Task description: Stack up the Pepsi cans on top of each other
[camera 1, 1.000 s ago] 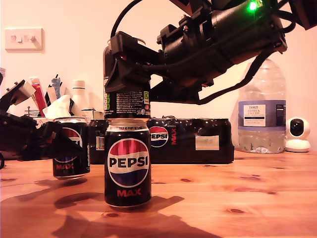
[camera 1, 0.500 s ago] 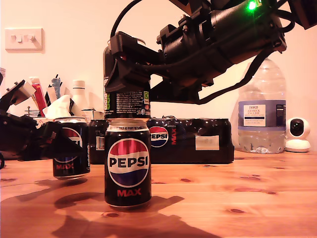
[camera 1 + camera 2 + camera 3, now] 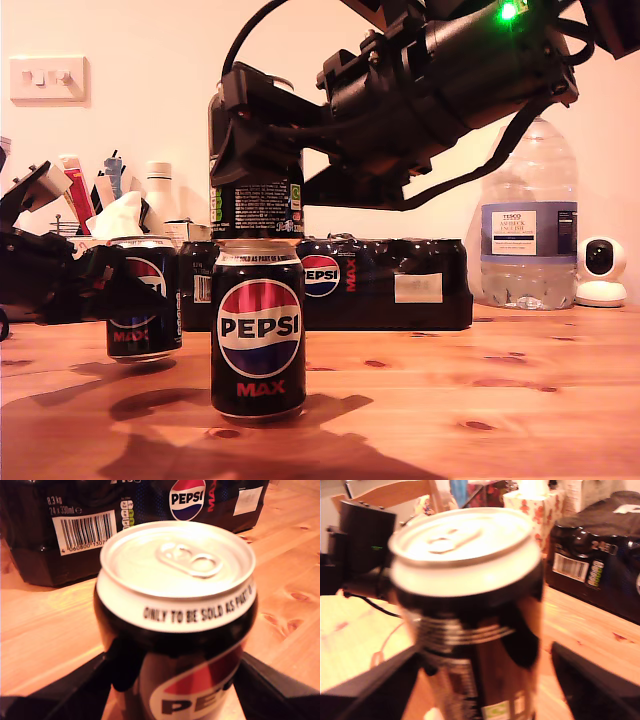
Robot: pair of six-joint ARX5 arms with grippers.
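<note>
raised can (image 3: pixel 256 205) (second gripper (image 3: pixel 250 150) clamped) just above front can (image 3: pixel 258 335).

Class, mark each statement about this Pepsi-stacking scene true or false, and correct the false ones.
1. My second gripper holds the raised Pepsi can above the table. True.
2. The front Pepsi can lies on its side. False: it stands upright on the table, with no gripper on it.
3. My first gripper is open and empty. False: it grips the third Pepsi can.
4. A large water bottle stands beside a small white camera at the exterior view's right. True.
</note>
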